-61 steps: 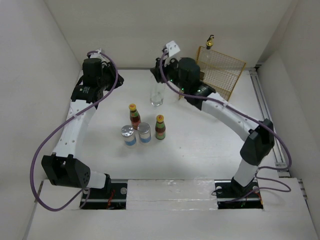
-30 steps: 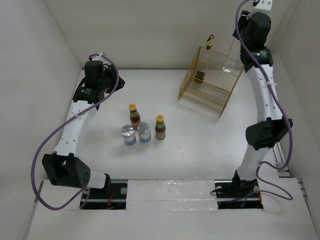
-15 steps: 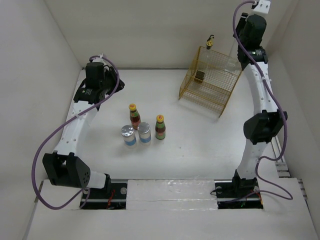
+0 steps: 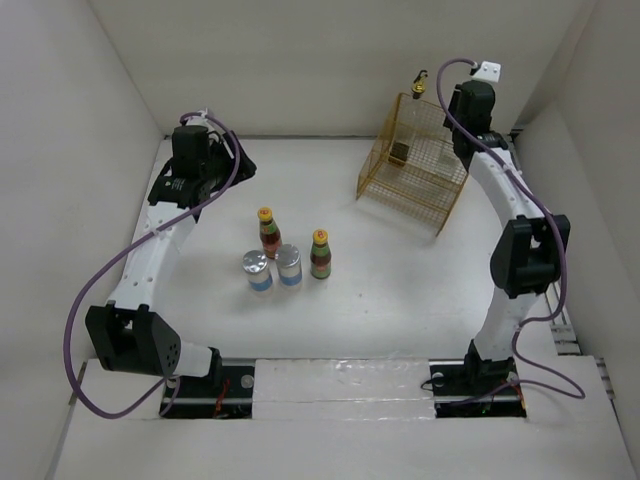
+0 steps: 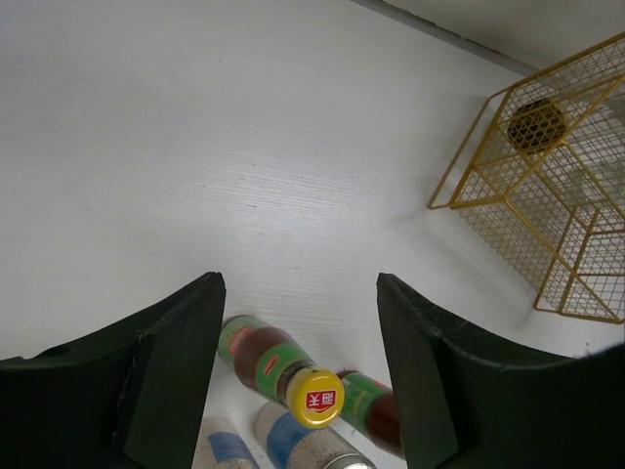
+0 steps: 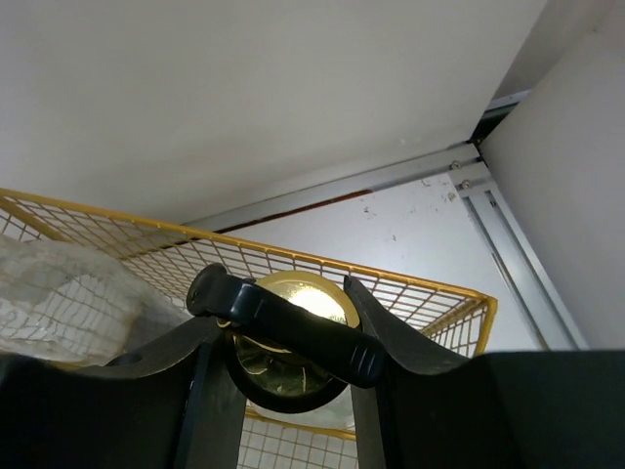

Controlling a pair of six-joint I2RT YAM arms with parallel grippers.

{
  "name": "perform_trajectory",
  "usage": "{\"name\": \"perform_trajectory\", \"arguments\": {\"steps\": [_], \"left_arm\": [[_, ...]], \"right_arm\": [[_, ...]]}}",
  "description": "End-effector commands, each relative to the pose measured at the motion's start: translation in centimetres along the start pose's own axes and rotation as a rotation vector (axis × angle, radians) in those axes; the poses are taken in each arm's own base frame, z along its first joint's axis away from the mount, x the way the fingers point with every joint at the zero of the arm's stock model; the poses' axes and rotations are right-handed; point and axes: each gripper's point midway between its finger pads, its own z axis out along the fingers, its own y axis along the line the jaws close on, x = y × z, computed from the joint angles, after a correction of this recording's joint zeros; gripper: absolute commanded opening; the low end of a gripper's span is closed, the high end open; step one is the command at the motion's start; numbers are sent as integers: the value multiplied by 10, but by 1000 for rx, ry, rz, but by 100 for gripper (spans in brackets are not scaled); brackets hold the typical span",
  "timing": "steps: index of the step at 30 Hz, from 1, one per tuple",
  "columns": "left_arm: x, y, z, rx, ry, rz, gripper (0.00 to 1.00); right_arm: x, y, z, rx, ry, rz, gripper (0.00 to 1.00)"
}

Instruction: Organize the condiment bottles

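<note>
Right claw point(image 6: 285, 330) is up at the yellow wire rack point(image 4: 418, 172), which sits at about 1 o'clock on the surface point(image 4: 400, 290). From the wrist cam its fingers point(image 6: 386, 366) sit on either side of the gold spout of a tall glass bottle point(image 6: 293, 298), so it's pinching that bottle at the top. The wire of the rack shows all around the bottle, so it's down inside the rack. The second glass bottle point(image 4: 419, 84) pokes its gold spout up at the rack's far left corner.

Left claw point(image 5: 298, 285) is spread wide with nothing between the fingers, hanging over the surface at roughly 10 o'clock.

The other four are bunched near the middle. The left jar point(image 4: 256, 270) and right jar point(image 4: 289, 266) stand side by side. One sauce bottle point(image 4: 269, 232) is at 11 o'clock from the right jar, and the other sauce bottle point(image 4: 320, 254) is just beside it at 2 o'clock. All four are upright.
</note>
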Motion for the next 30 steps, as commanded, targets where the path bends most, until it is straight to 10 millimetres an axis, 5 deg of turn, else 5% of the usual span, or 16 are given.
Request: {"name": "perform_trajectory", "arguments": {"steps": [1, 3, 9, 16, 20, 23, 24, 25, 26, 28, 30], "left_arm": [[-8, -9, -5, 45, -37, 24, 60], [-6, -8, -2, 41, -29, 23, 60], [-10, -10, 0, 46, -39, 24, 60], [-13, -12, -2, 50, -47, 25, 60], [-25, -14, -8, 45, -83, 26, 59], [-32, -18, -11, 54, -100, 28, 56], [-32, -19, -11, 54, -100, 19, 50], [-35, -18, -11, 50, -112, 19, 48], [-37, -20, -14, 55, -121, 20, 44], [-37, -19, -14, 47, -125, 10, 25], [-41, -21, -16, 52, -133, 2, 16]], "right_arm": [[-78, 4, -39, -35, -211, 132, 13], [-70, 4, -40, -34, -194, 135, 19], [-60, -1, -48, -32, -175, 136, 62], [-107, -11, -73, -42, -254, 170, 93], [-135, -20, -96, -53, -308, 191, 95], [-142, -6, -121, -114, -327, 183, 79], [-139, -2, -134, -143, -324, 179, 64], [-135, 7, -142, -187, -318, 163, 28], [-127, 26, -152, -289, -295, 141, 15], [-99, 65, -185, -456, -258, 52, 5], [-64, 124, -234, -750, -212, -56, 8]]}}
